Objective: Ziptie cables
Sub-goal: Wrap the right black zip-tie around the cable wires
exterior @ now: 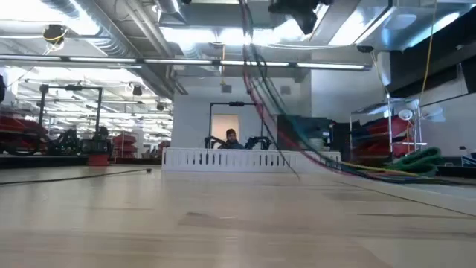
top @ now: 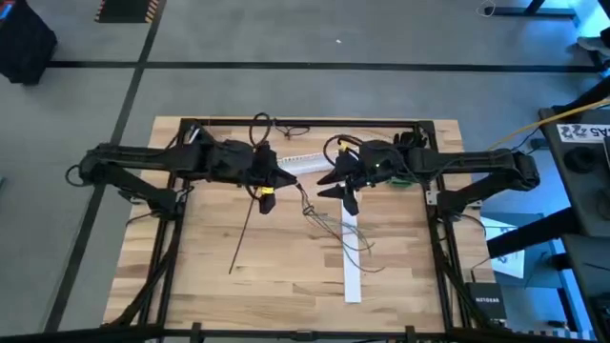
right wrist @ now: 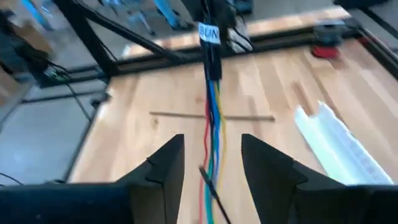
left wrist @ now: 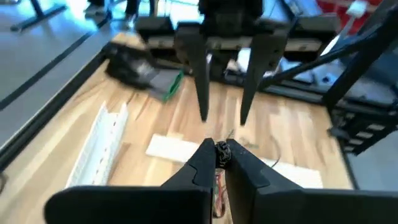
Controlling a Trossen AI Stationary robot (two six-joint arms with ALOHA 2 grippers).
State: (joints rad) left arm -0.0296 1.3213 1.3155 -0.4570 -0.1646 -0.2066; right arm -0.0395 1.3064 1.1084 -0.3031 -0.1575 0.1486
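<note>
On wooden table (top: 191,276), cables (top: 329,224), workshop behind

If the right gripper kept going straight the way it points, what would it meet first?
Probably the bunch of thin red, blue and green cables, hanging ahead of the open right gripper's fingers, then the left gripper holding them. Depth is unclear.

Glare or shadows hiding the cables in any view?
High view: even light, no glare on the table, thin cables hard to pick out on the wood. Low view: bright ceiling lights behind the hanging cables. Left wrist view: left gripper shut on cables, unshadowed. Right wrist view: cables well lit ahead of the open right gripper.
</note>
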